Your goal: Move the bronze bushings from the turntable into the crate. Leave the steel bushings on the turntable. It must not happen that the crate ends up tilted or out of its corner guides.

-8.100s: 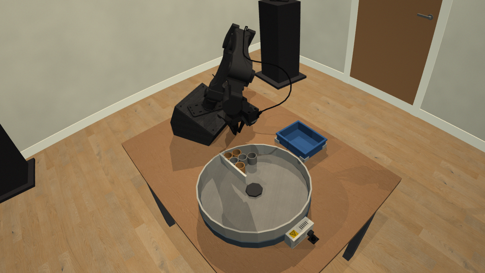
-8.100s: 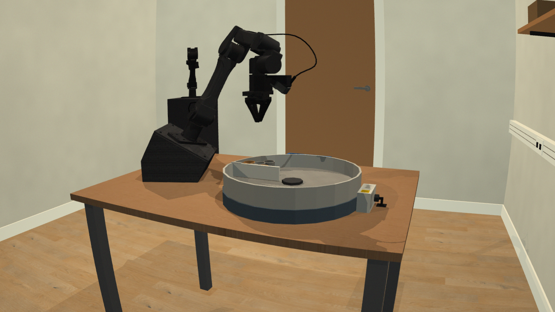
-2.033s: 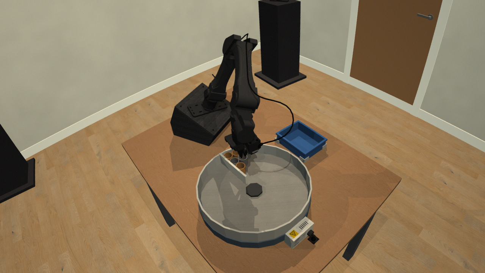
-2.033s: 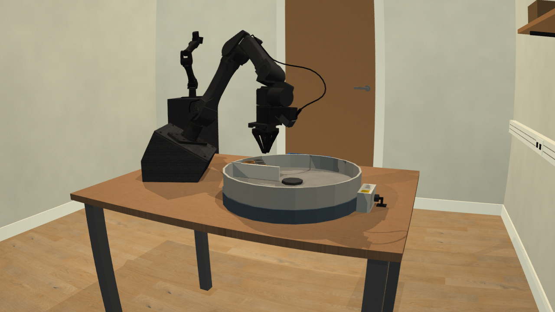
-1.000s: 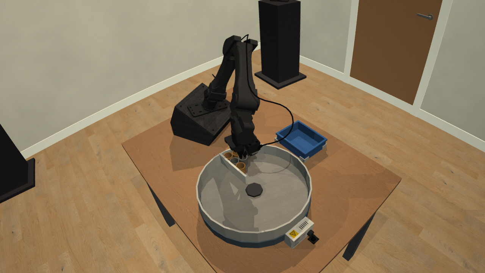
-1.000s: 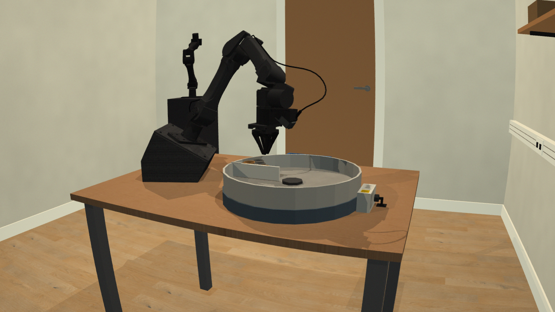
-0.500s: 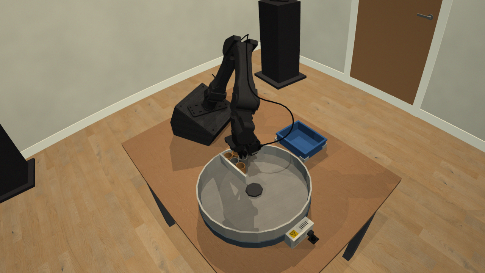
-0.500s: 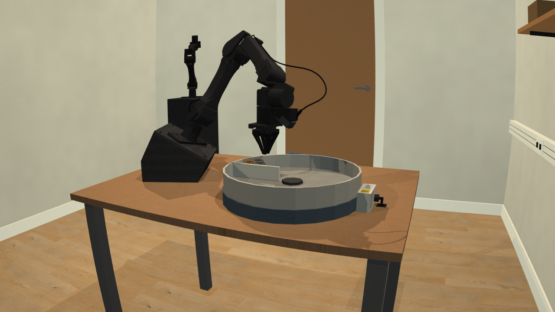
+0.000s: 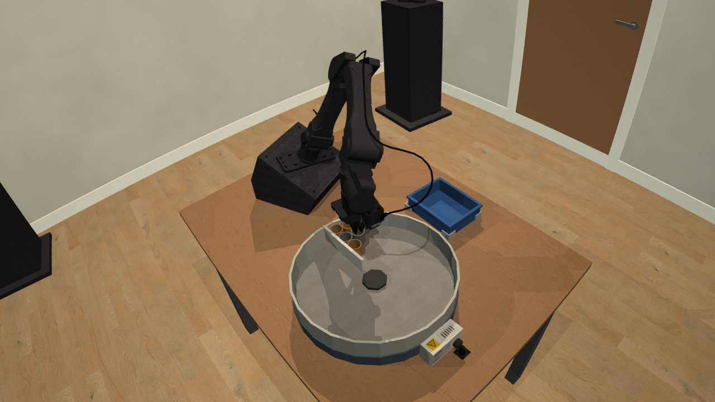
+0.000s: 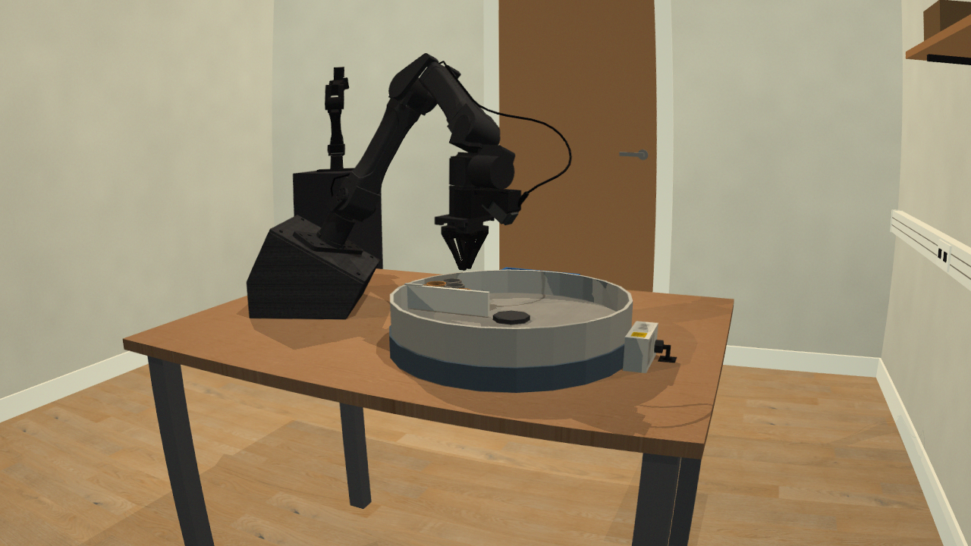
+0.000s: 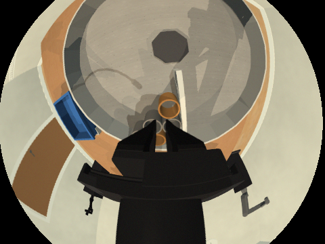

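The tool points down above the bushing cluster, its fingers nearly shut with a narrow gap; it holds nothing. The step in hand is judged to be positioning for a bronze pick.

Clock positions refer to the top view, from the hub. The cluster stands at 11 o'clock inside the turntable, alongside the divider. The front bronze bushing is nearest the hub. Behind it stand the divider-side steel bushing and the outer steel bushing. Two further bronze bushings are at the rear.

The crate is outside the turntable, between 1 and 2 o'clock on the tabletop. It appears level within its corner guides, with no bushing in it.

Next move: select a bronze bushing, align above it, and open the fingers before descending. Keep both fingers clear of the steel bushings. Lift vertically above the wall before traversing; release without contacting the crate rim.

end effector lowered to just above the bushings, arm reaching farther over the turntable
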{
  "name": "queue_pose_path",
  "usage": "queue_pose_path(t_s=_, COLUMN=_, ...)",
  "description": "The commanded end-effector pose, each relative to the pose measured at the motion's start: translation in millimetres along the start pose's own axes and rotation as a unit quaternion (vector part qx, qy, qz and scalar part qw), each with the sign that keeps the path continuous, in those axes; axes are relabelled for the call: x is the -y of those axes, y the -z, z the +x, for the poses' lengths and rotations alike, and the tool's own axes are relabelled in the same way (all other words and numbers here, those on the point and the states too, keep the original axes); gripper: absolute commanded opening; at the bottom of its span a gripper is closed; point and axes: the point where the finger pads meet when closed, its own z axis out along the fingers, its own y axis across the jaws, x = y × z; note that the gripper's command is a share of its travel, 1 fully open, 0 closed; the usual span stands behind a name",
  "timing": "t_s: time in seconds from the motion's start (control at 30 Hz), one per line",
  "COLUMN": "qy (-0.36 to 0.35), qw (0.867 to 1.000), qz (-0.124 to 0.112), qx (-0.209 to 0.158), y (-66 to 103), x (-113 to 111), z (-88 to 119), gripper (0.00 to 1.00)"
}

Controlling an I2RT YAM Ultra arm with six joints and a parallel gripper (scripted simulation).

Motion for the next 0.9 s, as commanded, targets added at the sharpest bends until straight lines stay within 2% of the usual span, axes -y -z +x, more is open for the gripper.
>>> queue_pose_path(t_s=0.0, qy=0.006, qw=0.999, qz=0.012, qx=0.031, y=18.2, x=0.3, z=-15.4, gripper=0.15)
queue_pose_path(t_s=0.1, qy=0.005, qw=0.999, qz=0.012, qx=0.029, y=17.2, x=0.2, z=-15.1, gripper=0.15)
queue_pose_path(t_s=0.23, qy=0.001, qw=1.000, qz=0.007, qx=0.012, y=7.9, x=0.2, z=-12.3, gripper=0.15)
queue_pose_path(t_s=0.33, qy=0.001, qw=1.000, qz=0.008, qx=0.013, y=8.9, x=0.5, z=-12.9, gripper=0.15)
queue_pose_path(t_s=0.37, qy=0.003, qw=0.999, qz=0.014, qx=0.029, y=18.7, x=1.0, z=-16.2, gripper=0.15)
queue_pose_path(t_s=0.87, qy=0.003, qw=0.999, qz=0.013, qx=0.029, y=18.7, x=0.9, z=-16.4, gripper=0.15)
